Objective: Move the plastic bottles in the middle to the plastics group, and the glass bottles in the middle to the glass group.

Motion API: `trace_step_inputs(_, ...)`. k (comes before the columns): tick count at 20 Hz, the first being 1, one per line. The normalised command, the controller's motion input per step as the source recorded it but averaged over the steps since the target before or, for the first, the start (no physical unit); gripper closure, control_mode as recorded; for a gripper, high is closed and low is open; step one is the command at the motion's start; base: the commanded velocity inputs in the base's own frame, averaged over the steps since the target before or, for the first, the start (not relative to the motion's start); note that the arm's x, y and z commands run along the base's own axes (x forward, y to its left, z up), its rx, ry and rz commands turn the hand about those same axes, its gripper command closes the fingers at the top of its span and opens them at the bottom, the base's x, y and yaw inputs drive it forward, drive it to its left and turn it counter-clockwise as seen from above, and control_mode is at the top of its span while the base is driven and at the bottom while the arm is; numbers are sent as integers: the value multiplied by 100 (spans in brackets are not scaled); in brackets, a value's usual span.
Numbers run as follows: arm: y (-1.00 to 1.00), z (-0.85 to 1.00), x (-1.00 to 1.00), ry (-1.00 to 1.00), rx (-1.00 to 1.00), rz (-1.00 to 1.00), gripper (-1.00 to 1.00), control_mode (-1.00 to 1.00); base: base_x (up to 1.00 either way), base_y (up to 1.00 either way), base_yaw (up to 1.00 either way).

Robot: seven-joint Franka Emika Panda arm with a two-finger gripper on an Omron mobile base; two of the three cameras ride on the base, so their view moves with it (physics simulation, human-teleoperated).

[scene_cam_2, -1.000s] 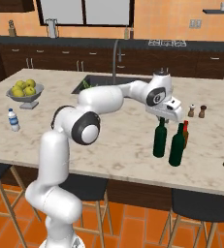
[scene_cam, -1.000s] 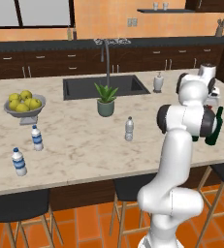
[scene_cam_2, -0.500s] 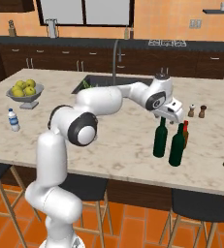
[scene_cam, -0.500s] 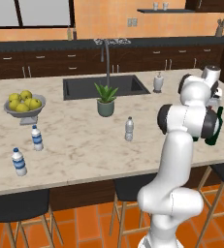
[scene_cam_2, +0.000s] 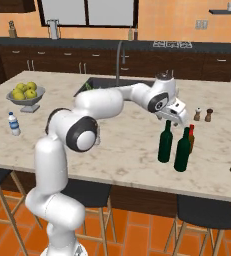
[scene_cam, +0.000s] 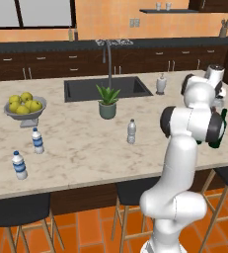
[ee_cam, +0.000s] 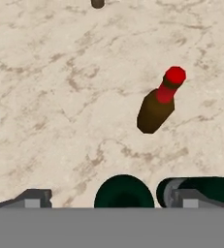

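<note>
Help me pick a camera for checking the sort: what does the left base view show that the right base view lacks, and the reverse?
Left base view's own: the greyish plastic bottle, mid-counter. Right base view's own: the brown red-topped bottle and the shakers. Shared: the fruit bowl, the sink and a blue-labelled bottle.

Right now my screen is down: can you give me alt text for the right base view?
The open pincer hangs just above a green wine bottle standing on the marble counter, not gripping it. A second green bottle stands beside it, with a red-topped brown bottle behind. A fruit bowl sits far left.
</note>
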Motion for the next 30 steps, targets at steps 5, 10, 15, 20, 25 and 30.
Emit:
trace_step_inputs(5, 2, 35, -32, 0, 0, 0, -100, -100, 0, 0, 0)
trace_step_inputs(10, 16, 14, -67, 1, -12, 0, -100, -100, 0, 0, 0)
trace_step_inputs(15, 65, 0, -54, 9, -17, 11, -100, -100, 0, 0, 0)
trace_step_inputs(20, 94, -1, -27, 3, -5, 20, -100, -100, 0, 0, 0)
trace_step_inputs(25, 88, -2, -17, 6, 0, 18, -100, -100, 0, 0, 0)
trace_step_inputs(30, 78, -12, -12, 0, 0, 16, -100, -100, 0, 0, 0)
